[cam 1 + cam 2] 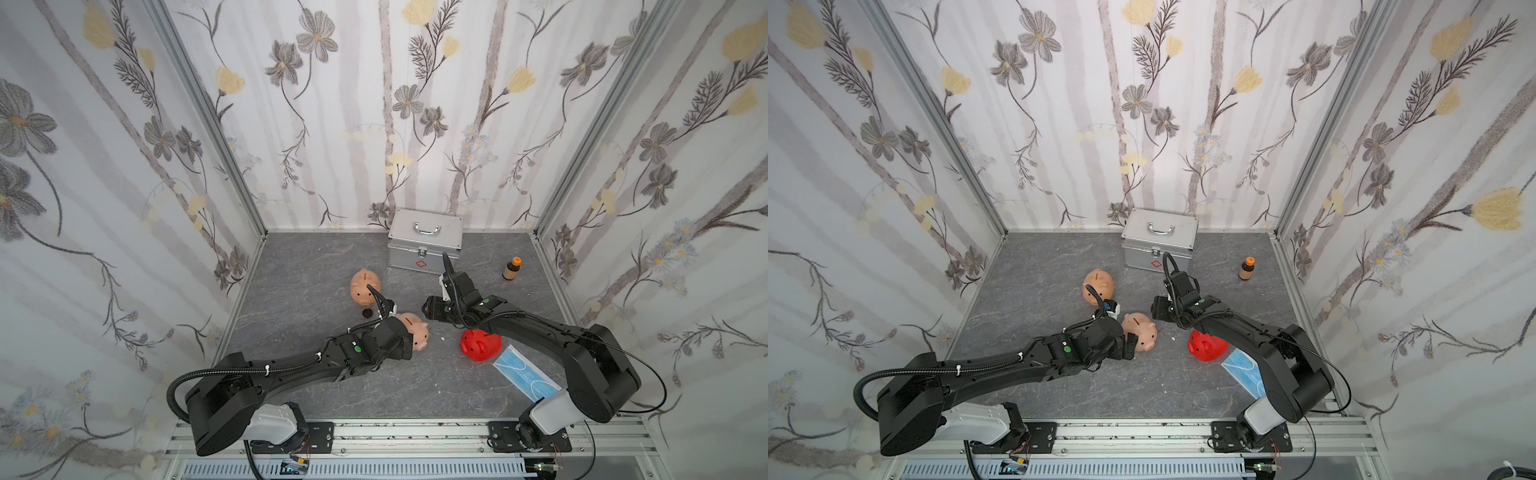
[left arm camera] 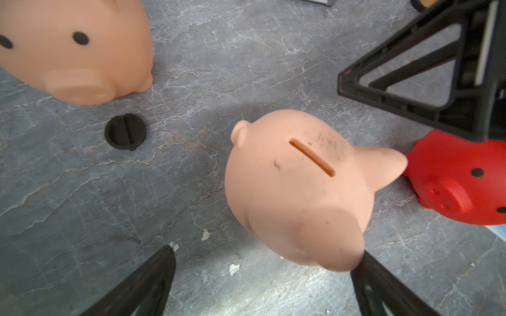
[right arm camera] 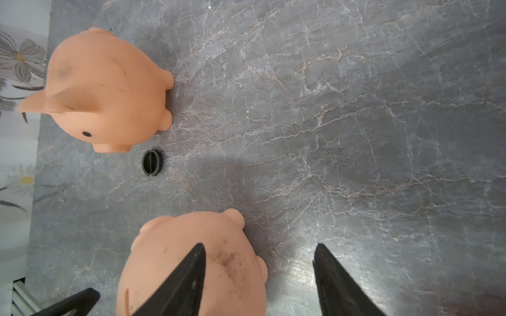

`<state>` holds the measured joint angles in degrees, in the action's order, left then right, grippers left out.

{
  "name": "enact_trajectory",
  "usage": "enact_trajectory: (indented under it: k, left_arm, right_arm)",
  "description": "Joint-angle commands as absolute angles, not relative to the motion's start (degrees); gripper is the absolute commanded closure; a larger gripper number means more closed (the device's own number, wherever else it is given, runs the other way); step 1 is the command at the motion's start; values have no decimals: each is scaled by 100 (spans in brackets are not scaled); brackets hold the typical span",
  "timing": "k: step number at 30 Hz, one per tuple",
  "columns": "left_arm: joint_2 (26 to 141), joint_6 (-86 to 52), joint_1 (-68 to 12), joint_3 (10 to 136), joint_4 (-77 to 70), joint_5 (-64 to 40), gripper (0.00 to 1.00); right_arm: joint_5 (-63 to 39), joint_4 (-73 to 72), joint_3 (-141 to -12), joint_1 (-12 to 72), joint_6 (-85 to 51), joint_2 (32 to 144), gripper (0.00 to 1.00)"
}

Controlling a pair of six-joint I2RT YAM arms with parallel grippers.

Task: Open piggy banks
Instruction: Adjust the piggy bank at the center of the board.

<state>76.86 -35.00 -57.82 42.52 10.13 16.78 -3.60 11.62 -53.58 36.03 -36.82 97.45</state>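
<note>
I see my left pincer [image 2: 267, 251] spread around the peach-pink plastic piggy bank [image 2: 295, 191] at the middle of the bench [image 1: 291, 266]; my right pincer [image 3: 260, 246], also spread, hovers beside it. A round black plug [image 2: 126, 132] lies loose nearby.

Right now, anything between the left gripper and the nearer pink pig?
Nothing visible. The nearer pink pig sits at the fingertips of the open left gripper; the loose black plug lies by the other pink pig.
</note>
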Motion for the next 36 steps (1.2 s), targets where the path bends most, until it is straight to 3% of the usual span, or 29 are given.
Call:
enact_trajectory:
  k: [1,22,25,31,36]
  left_arm:
    - [7615,-3707,-5748,4231,1191,2023,0]
    - [6048,-3934,-5459,3190,650,1959,0]
    - [6114,-3769,-5445,3317,685,1850,0]
    - [6506,-3186,-5441,3887,1067,1667,0]
    - [6989,-2817,-5449,4560,1770,1500,0]
  right_arm:
    - [-168,1370,-5302,3710,-3585,9631,38]
    - [-869,1032,-4896,4627,-3167,9190,45]
    - [-838,920,-4876,4746,-3149,9193,46]
    - [241,865,-4577,4633,-3584,8320,50]
    - [245,593,-4069,4266,-3728,7484,48]
